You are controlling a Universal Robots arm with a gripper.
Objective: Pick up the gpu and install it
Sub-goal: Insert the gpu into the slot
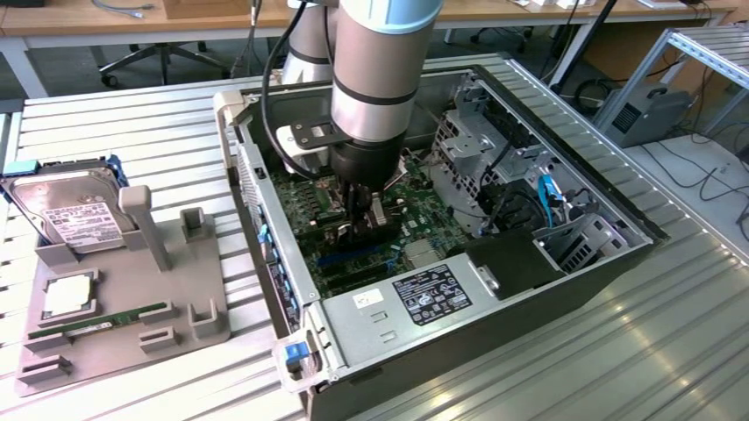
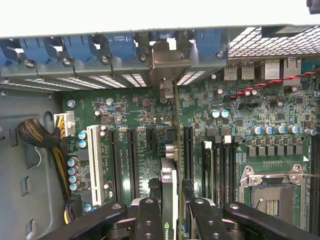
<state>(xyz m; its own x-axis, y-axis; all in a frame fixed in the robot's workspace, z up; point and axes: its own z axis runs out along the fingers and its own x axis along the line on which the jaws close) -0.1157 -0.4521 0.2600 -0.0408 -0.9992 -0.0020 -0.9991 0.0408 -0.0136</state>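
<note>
Gripper [image 2: 169,212] is clamped on the gpu [image 2: 169,165], held edge-on down inside the open computer case [image 1: 609,206] over the motherboard [image 2: 125,115], bracket toward the rear slot wall; pick-up done, seating apparently unfinished, with the parts tray [image 1: 105,351] beyond.

The gpu [image 2: 169,170], edge-on and upright, stands over the motherboard's slots inside the case.

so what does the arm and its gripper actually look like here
The arm is a thick silver-grey tube with a pale blue joint cap at its top and black bands lower down. A black cable runs alongside it. The gripper is matte black, with jointed linkage fingers fastened by round silver pins.
</note>
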